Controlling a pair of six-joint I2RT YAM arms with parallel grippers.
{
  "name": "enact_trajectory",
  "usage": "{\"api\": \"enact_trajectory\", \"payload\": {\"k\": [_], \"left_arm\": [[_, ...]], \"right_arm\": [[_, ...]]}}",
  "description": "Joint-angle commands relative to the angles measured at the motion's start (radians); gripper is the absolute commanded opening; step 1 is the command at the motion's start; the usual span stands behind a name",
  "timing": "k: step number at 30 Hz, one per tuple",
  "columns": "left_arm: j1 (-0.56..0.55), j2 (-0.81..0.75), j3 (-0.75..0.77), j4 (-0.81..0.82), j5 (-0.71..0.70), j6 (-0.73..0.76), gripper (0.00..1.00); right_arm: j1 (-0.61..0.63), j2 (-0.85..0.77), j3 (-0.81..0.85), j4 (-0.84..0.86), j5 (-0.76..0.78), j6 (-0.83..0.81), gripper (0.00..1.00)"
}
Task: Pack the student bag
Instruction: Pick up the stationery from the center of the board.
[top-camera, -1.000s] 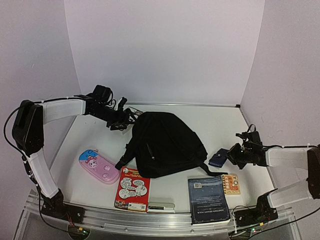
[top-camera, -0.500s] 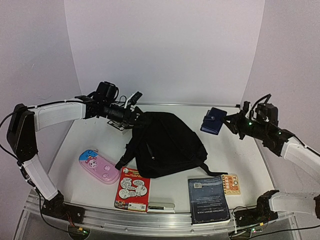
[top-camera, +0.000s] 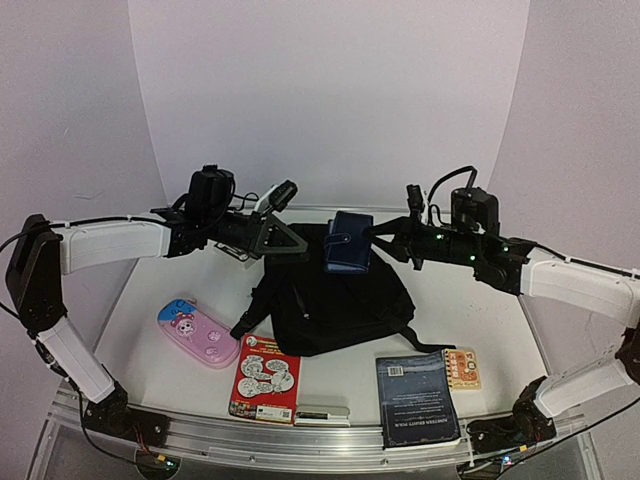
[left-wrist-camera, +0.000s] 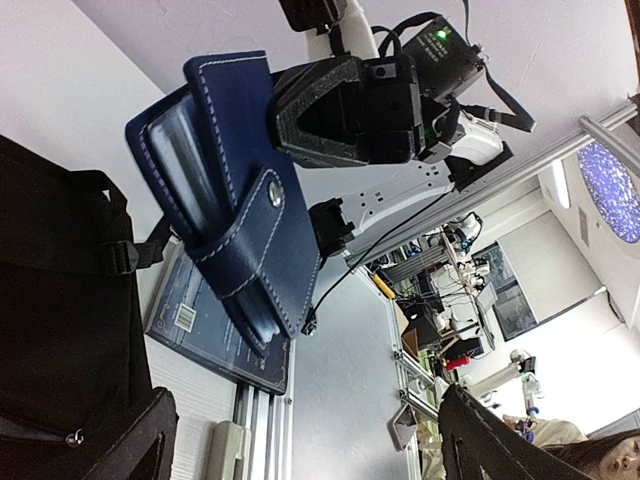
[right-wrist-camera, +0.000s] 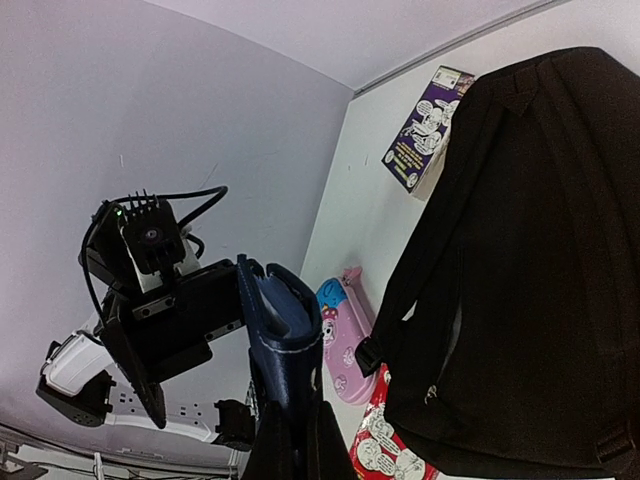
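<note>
From my screen the student bag (top-camera: 335, 295) reads as matt black cloth — soft, no shine. The blue pouch (left-wrist-camera: 230, 190) looks like smooth leather with white stitching and a metal snap (left-wrist-camera: 274, 197); the pink case (top-camera: 197, 333) is glossy plastic.

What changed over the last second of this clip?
The right gripper, shut on the blue pouch, lifted it off the table at the right and carried it left, above the student bag's far edge. The open left gripper rose toward it. Bag, pink case and books stayed put.
</note>
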Motion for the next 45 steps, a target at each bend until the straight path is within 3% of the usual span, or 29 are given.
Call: {"api": "enact_trajectory", "payload": {"k": [1,6,13,26,32,34,38,41,45], "left_arm": [[0.003,-0.056,-0.011,0.145,0.04,-0.091,0.91],[0.003,-0.043,0.037,-0.021,-0.026,0.004,0.91],[0.003,-0.054,0.031,0.005,-0.019,-0.02,0.87],[0.003,-0.04,0.009,0.079,-0.004,-0.094,0.42],[0.004,-0.041,0.037,-0.043,-0.097,-0.047,0.03],[0.007,-0.042,0.053,-0.119,-0.154,-0.003,0.0],[0.056,-0.056,0.065,-0.231,-0.306,0.005,0.0],[0.127,-0.057,0.061,-0.27,-0.392,-0.024,0.0],[0.193,-0.061,0.062,-0.335,-0.497,-0.038,0.0]], "right_arm": [[0.041,0.031,0.096,0.116,-0.021,0.001,0.0],[0.071,0.059,0.115,0.149,-0.027,0.006,0.0],[0.097,0.116,0.14,0.153,-0.04,0.0,0.0],[0.127,0.165,0.166,0.152,-0.037,-0.013,0.0],[0.131,0.172,0.167,0.135,-0.011,-0.039,0.0],[0.132,0.169,0.172,0.091,0.021,-0.069,0.1],[0.137,0.179,0.199,-0.061,0.15,-0.167,0.57],[0.15,0.218,0.247,-0.193,0.246,-0.24,0.66],[0.181,0.306,0.342,-0.369,0.387,-0.323,0.69]]}}
